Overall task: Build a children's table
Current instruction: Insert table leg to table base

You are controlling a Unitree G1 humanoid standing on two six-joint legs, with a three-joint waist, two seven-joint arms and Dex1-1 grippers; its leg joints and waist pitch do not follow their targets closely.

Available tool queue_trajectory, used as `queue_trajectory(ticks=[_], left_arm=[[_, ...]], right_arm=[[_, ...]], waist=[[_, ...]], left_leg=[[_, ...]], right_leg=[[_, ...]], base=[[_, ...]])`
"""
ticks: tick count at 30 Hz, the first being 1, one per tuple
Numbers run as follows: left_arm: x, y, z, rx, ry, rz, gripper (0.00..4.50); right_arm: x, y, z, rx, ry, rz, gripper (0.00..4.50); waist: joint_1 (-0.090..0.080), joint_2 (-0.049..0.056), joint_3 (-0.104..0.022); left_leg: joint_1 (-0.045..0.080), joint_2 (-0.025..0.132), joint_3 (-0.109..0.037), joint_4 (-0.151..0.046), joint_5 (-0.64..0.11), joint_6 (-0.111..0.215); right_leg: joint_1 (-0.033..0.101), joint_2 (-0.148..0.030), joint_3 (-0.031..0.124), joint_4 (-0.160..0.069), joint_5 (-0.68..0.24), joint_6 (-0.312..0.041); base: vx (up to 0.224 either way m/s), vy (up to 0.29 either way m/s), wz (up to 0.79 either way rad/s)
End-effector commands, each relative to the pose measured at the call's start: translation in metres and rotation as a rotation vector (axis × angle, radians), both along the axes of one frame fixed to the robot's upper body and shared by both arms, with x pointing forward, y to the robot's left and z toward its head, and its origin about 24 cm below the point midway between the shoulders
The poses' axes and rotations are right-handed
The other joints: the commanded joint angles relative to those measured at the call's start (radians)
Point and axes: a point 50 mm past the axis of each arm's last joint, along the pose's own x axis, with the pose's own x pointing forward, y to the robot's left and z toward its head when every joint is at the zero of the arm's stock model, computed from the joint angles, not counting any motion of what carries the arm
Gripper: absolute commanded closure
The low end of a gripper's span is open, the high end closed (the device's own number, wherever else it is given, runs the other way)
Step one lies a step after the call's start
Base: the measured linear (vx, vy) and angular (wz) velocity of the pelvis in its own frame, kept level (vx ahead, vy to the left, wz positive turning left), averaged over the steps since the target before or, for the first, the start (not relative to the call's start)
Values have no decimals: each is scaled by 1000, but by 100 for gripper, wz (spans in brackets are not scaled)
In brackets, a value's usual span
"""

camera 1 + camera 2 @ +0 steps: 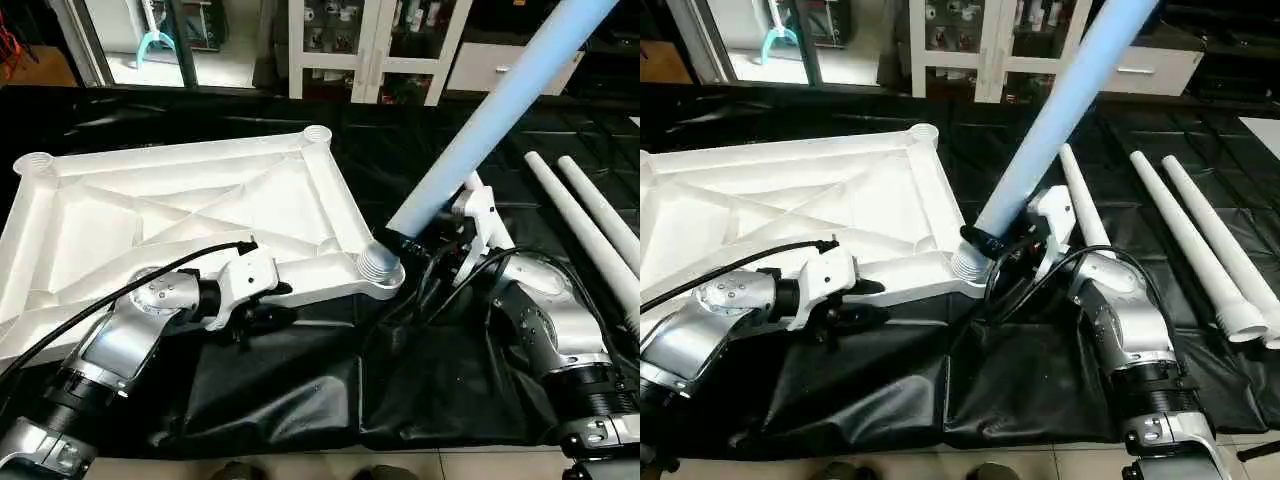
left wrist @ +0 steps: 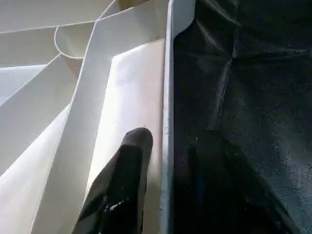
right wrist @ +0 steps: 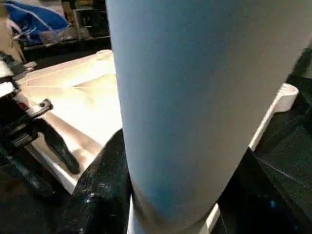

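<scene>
Seating the first leg is the step in hand, by the look of it: the white table top (image 1: 190, 215) lies underside up on the black-draped worktop (image 1: 300, 390), diagonal ribs showing, and the held leg (image 1: 490, 110) leans steeply with its lower end at the near right corner socket (image 1: 380, 265). The right tool (image 1: 1012, 248) pinches this leg just above the socket, one black finger (image 3: 105, 185) pressed to either side. The left tool (image 1: 262, 300) is pressed together on the near rim (image 2: 165, 122) of the top, one finger inside the wall and the other outside, steadying the panel. Three spare legs (image 1: 1200, 235) lie side by side on the cover to the right, well apart from the top. The next move probably calls for bringing the leg upright over the socket and driving it home while the rim grip resists sliding. Behind the worktop stand a white glass-door cabinet (image 1: 370, 45) and a bright doorway (image 1: 140, 40).
</scene>
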Motion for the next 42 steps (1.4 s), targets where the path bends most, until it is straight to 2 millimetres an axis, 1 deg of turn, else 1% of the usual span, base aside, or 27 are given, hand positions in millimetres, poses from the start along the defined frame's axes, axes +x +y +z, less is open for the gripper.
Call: queue_trajectory(ticks=[1, 2, 4, 6, 8, 9, 11, 12, 13, 15, 17, 18, 19, 20, 21, 26, 29, 31, 32, 33, 34, 36, 38, 39, 40, 41, 42], left_arm=[[-2, 4, -12, 66, 43, 5, 308], [-2, 4, -12, 66, 43, 4, 308], [-3, 4, -13, 70, 49, -3, 333], [-4, 4, -15, 84, 57, -17, 345], [-5, 5, -17, 88, 64, -25, 365], [-6, 5, -17, 86, 65, -25, 365], [-9, 5, -18, 88, 84, -47, 387], [-10, 5, -19, 88, 95, -58, 388], [-12, 5, -19, 85, 107, -71, 388], [-14, 5, -20, 80, 122, -84, 419], [-15, 5, -20, 77, 128, -87, 428], [-16, 5, -21, 79, 137, -97, 435], [-17, 5, -22, 80, 138, -101, 443], [-17, 5, -22, 80, 141, -105, 448], [-18, 4, -22, 83, 143, -113, 450], [-23, 5, -24, 102, 156, -150, 450], [-26, 5, -25, 110, 168, -168, 450], [-27, 6, -25, 116, 173, -180, 450], [-28, 6, -26, 117, 174, -182, 450], [-28, 6, -26, 118, 174, -183, 450], [-28, 6, -27, 118, 175, -185, 450], [-28, 6, -27, 119, 175, -188, 450], [-27, 5, -27, 121, 173, -191, 450], [-27, 4, -27, 121, 171, -191, 450], [-27, 4, -27, 121, 171, -191, 450], [-27, 4, -27, 119, 168, -189, 450], [-27, 4, -27, 118, 165, -188, 450]], right_arm=[[1, -3, 2, -14, -12, 34, 266], [1, -3, 1, -16, -11, 35, 266], [2, -6, 0, -19, -8, 34, 266], [3, -8, -2, -46, -7, 49, 266], [3, -10, -2, -70, -13, 61, 266], [3, -11, -2, -78, -17, 63, 266], [5, -14, 0, -81, -19, 58, 266], [6, -15, 0, -86, -18, 58, 266], [7, -16, 1, -90, -17, 59, 266], [8, -17, 1, -91, -13, 64, 266], [8, -18, 1, -89, -10, 66, 266], [10, -18, 1, -92, -4, 76, 266], [10, -19, 0, -99, -1, 83, 266], [10, -19, -1, -104, 2, 91, 266], [10, -19, -2, -111, 3, 100, 266], [11, -18, -1, -137, -12, 130, 266], [11, -17, 1, -152, -12, 170, 266], [10, -15, -1, -174, 21, 253, 266], [8, -14, -5, -193, 47, 293, 266], [7, -14, -7, -206, 65, 318, 266], [6, -13, -11, -227, 104, 352, 266], [6, -12, -17, -265, 160, 398, 266], [9, -11, -22, -301, 186, 417, 266], [10, -10, -24, -304, 196, 417, 266], [11, -9, -24, -304, 198, 417, 266], [12, -9, -24, -303, 200, 415, 266], [12, -8, -25, -302, 199, 414, 266]], waist=[[-5, 8, -69], [-4, 9, -68], [-5, 9, -67], [-7, 9, -66], [-8, 9, -65], [-9, 9, -66], [-9, 9, -66], [-10, 9, -67], [-10, 8, -68], [-12, 9, -68], [-13, 9, -68], [-16, 7, -67], [-16, 8, -67], [-19, 5, -66], [-19, 7, -65], [-23, 5, -63], [-25, 8, -61], [-25, 8, -62], [-24, 12, -62], [-24, 11, -63], [-21, 14, -63], [-20, 12, -63], [-19, 14, -62], [-20, 9, -62], [-19, 11, -61], [-18, 14, -61], [-19, 13, -60]], left_leg=[[34, 70, -42, -88, -210, 9], [35, 71, -43, -88, -217, 7], [36, 71, -43, -89, -235, -4], [36, 71, -45, -91, -249, -9], [36, 71, -45, -92, -251, -11], [35, 71, -45, -91, -250, -9], [35, 70, -44, -90, -236, -4], [33, 69, -43, -89, -213, 7], [33, 69, -42, -87, -207, 11], [31, 70, -43, -87, -196, 23], [32, 69, -42, -86, -195, 30], [31, 70, -42, -86, -200, 33], [31, 70, -43, -86, -202, 33], [31, 70, -42, -87, -207, 33], [32, 72, -43, -87, -210, 32], [31, 72, -43, -89, -223, 31], [33, 73, -44, -90, -236, 26], [32, 73, -43, -89, -225, 32], [32, 73, -43, -88, -220, 35], [32, 73, -42, -87, -207, 43], [33, 73, -40, -87, -193, 49], [31, 74, -40, -86, -183, 55], [33, 76, -40, -87, -200, 50], [32, 75, -39, -87, -206, 48], [32, 76, -41, -88, -212, 45], [33, 77, -42, -91, -232, 31], [35, 77, -42, -93, -249, 20]], right_leg=[[25, -60, 37, -77, -125, -287], [24, -61, 37, -77, -136, -286], [23, -62, 38, -81, -165, -282], [22, -61, 37, -82, -186, -278], [20, -61, 37, -83, -186, -277], [21, -61, 37, -82, -182, -279], [21, -61, 38, -81, -160, -282], [23, -60, 37, -78, -132, -290], [24, -61, 38, -78, -121, -294], [25, -59, 37, -75, -100, -301], [25, -60, 36, -75, -99, -308], [25, -60, 37, -76, -107, -310], [25, -61, 36, -76, -112, -312], [24, -60, 36, -78, -122, -311], [24, -62, 37, -78, -129, -310], [23, -61, 37, -80, -148, -307], [21, -61, 37, -82, -167, -305], [23, -61, 38, -80, -141, -312], [24, -62, 38, -78, -129, -315], [24, -60, 37, -77, -107, -322], [25, -60, 37, -75, -87, -327], [27, -60, 34, -72, -74, -340], [24, -60, 33, -74, -99, -340], [24, -61, 33, -75, -111, -342], [24, -62, 34, -75, -123, -339], [22, -62, 34, -78, -147, -330], [21, -60, 34, -79, -161, -323]], base=[[0, 0, 0], [0, 0, 0], [0, 0, 0], [0, 0, 0], [0, 0, 0], [0, 0, 0], [0, 0, 0], [0, 0, 0], [0, 0, 0], [0, 0, 0], [0, 0, 0], [0, 0, 0], [0, 0, 0], [0, 0, 0], [0, 0, 0], [0, 0, 0], [0, 0, 0], [0, 0, 0], [0, 0, 0], [0, 0, 0], [0, 0, 0], [0, 0, 0], [0, 0, 0], [0, 0, 0], [0, 0, 0], [0, 0, 0], [0, 0, 0]])
